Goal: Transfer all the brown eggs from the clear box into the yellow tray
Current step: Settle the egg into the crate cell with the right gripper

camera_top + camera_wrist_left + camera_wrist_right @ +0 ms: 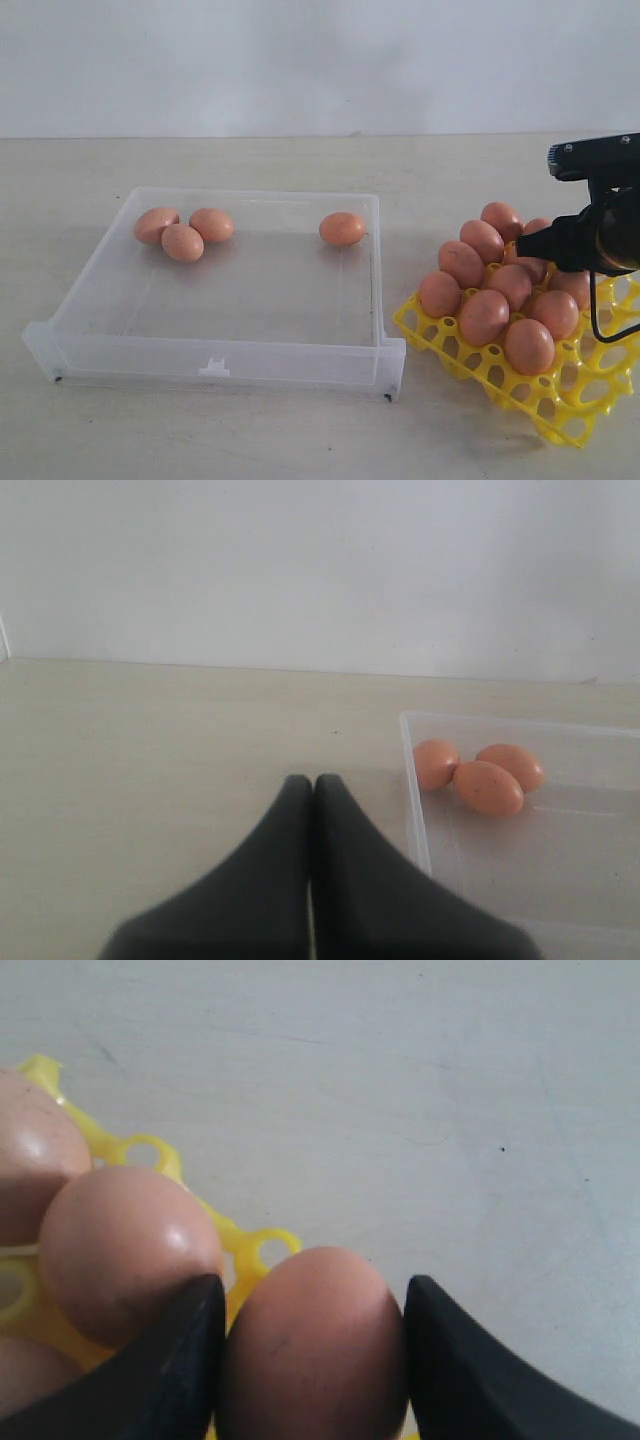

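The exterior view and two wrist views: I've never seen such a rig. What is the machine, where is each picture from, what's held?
It is a robot with two arms, each ending in a two-fingered gripper. The exterior view sees the table from a camera off the arms; each wrist view looks along one gripper. On the table stand a clear box with four brown eggs left in it and a yellow tray holding many more. The left gripper is shut and empty, over bare table beside the box. The right gripper, at the tray, holds one egg between its fingers.
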Action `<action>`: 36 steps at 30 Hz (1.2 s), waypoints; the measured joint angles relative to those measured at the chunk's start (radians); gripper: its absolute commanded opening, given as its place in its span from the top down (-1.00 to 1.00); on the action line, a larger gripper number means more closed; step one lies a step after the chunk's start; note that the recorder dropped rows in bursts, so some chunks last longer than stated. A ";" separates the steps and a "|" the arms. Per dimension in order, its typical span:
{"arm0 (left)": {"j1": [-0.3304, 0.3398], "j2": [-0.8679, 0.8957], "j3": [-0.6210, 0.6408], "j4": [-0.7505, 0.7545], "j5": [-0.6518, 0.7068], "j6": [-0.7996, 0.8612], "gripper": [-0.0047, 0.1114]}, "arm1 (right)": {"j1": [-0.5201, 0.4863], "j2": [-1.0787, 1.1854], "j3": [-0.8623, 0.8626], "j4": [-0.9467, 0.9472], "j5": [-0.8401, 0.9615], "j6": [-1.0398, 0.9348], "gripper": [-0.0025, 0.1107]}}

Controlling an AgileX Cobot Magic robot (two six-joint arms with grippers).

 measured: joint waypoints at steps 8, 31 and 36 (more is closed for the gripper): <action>0.000 0.000 0.000 0.000 0.000 0.000 0.99 | 0.000 0.000 0.000 0.000 0.014 -0.004 0.93; 0.000 0.000 0.000 0.000 0.000 0.000 0.99 | -0.002 0.000 0.000 0.002 -0.005 0.017 0.92; 0.000 0.000 0.000 0.000 0.000 0.000 0.99 | -0.033 0.000 -0.004 0.002 -0.047 0.021 0.66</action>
